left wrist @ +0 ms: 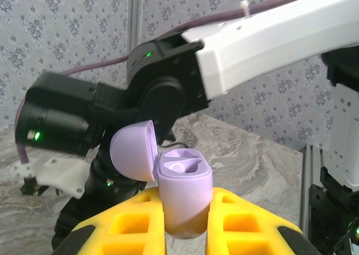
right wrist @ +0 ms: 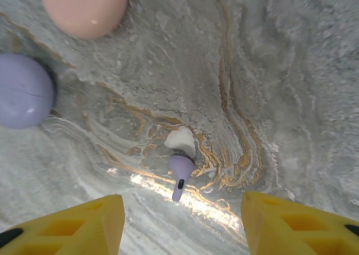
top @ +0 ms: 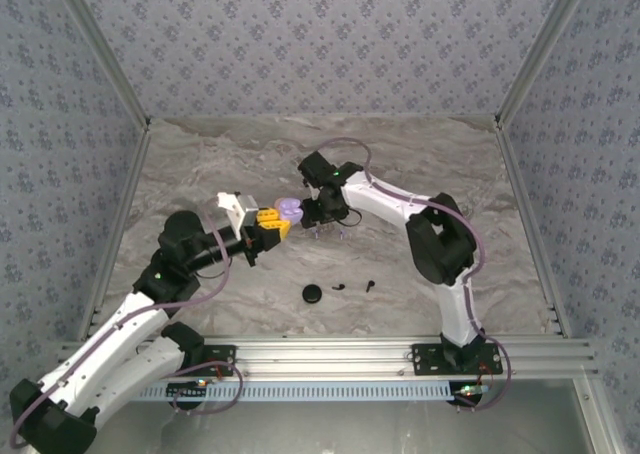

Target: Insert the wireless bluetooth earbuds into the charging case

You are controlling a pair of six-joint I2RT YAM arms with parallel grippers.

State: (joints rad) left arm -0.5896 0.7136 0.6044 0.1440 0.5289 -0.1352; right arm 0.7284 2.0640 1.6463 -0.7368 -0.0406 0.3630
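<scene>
A lilac charging case [left wrist: 185,196] stands upright with its lid [left wrist: 133,151] swung open, and my left gripper [left wrist: 188,215] is shut on its body. Both moulded wells in its top show no earbud. From above, this left gripper [top: 272,224] holds the case [top: 290,208] just left of my right gripper [top: 325,217]. The right gripper [right wrist: 182,224] hangs open over the table, yellow fingers [right wrist: 67,227] wide apart. A lilac earbud [right wrist: 180,169] with a white tip lies flat between and just beyond them, untouched. Two small pale earbuds [top: 345,234] lie below the right gripper.
A closed pink round case [right wrist: 84,8] and a closed lilac round case [right wrist: 22,92] rest on the marble table beyond the right gripper. A black round case [top: 313,294] and two black earbuds [top: 340,286] lie nearer the front rail [top: 330,352].
</scene>
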